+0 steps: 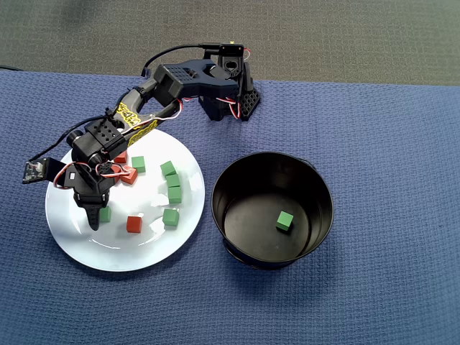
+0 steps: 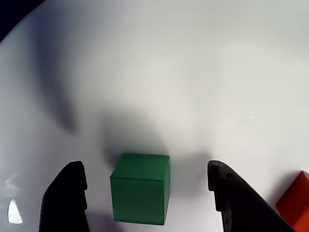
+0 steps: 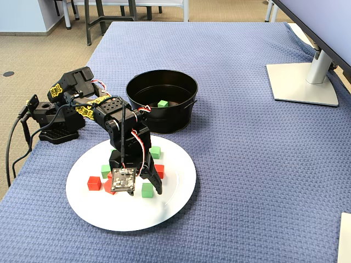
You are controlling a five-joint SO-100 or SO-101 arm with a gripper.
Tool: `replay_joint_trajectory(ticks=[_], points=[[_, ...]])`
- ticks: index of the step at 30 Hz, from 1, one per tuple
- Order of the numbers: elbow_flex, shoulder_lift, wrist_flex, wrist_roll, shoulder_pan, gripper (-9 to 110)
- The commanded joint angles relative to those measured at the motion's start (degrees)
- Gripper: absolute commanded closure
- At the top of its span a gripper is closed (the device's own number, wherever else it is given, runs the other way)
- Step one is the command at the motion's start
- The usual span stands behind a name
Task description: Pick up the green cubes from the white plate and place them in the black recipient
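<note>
The small matte green cube (image 2: 140, 195) you are after sits flat on the large glossy white round plate (image 2: 193, 72), squarely between the two black fingers of the end effector (image 2: 147, 193), which stands open with a gap showing on each side of the cube. Neither finger touches it in the wrist view.

Judge it as light and rigid, with crisp edges and a dull surface that should give the fingers decent friction. The plate beneath looks slick, though, so a one-sided nudge would probably send the cube skating. Close on the two opposite upright faces, low and centred, so that both fingers meet it together and it does not twist.

A red-orange cube (image 2: 295, 200) lies just beside the right-hand finger in the wrist view; keep clear of it as you close.

In the overhead view, other green cubes (image 1: 171, 188) lie scattered on the plate's right half. The round, deep, glossy black pot (image 1: 316, 188) stands just beside the plate on the blue woven cloth (image 1: 395, 144) covering the desk, with one green cube (image 1: 284, 221) already on its flat bottom.
</note>
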Motion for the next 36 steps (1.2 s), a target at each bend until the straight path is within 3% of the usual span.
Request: replay_joint_trajectory(ticks=[1, 36], points=[[0.7, 6.2, -2.5, 1.3, -0.7, 78], [5.8, 8.0, -6.6, 4.8, -3.2, 89]])
